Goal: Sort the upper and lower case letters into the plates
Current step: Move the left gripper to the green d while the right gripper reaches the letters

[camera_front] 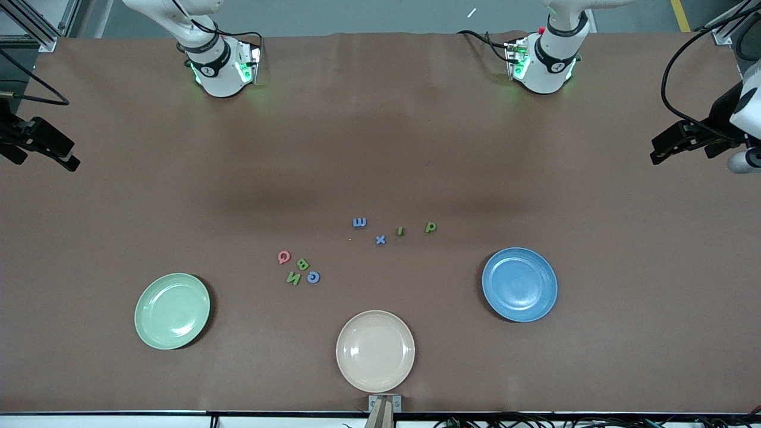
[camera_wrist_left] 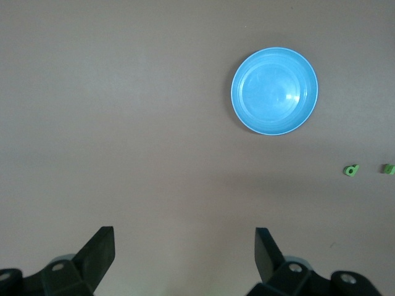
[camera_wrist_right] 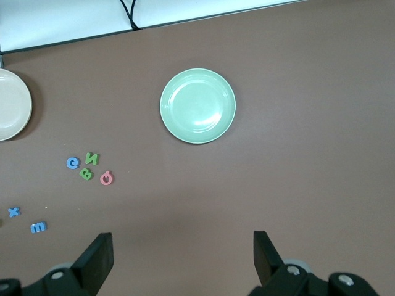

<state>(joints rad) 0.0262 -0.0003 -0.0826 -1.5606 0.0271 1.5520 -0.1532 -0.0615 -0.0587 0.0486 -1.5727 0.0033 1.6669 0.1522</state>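
The mint green plate (camera_front: 172,310) (camera_wrist_right: 197,105) lies toward the right arm's end, the blue plate (camera_front: 519,284) (camera_wrist_left: 274,90) toward the left arm's end. Both are bare. Between them lie two clusters of letters. One has a red Q (camera_front: 284,257), green B (camera_front: 302,264), green N (camera_front: 293,277) and blue C (camera_front: 313,277). The other has a blue m (camera_front: 359,222), blue x (camera_front: 380,239), green i (camera_front: 400,231) and green d (camera_front: 430,227). My left gripper (camera_front: 657,156) (camera_wrist_left: 184,253) and right gripper (camera_front: 71,160) (camera_wrist_right: 182,256) hang open and empty, high over the table's two ends.
A beige cream plate (camera_front: 375,351) lies bare near the table's front edge, nearer the camera than the letters. The arm bases (camera_front: 214,65) stand along the table's far edge. Cables run beside the left gripper.
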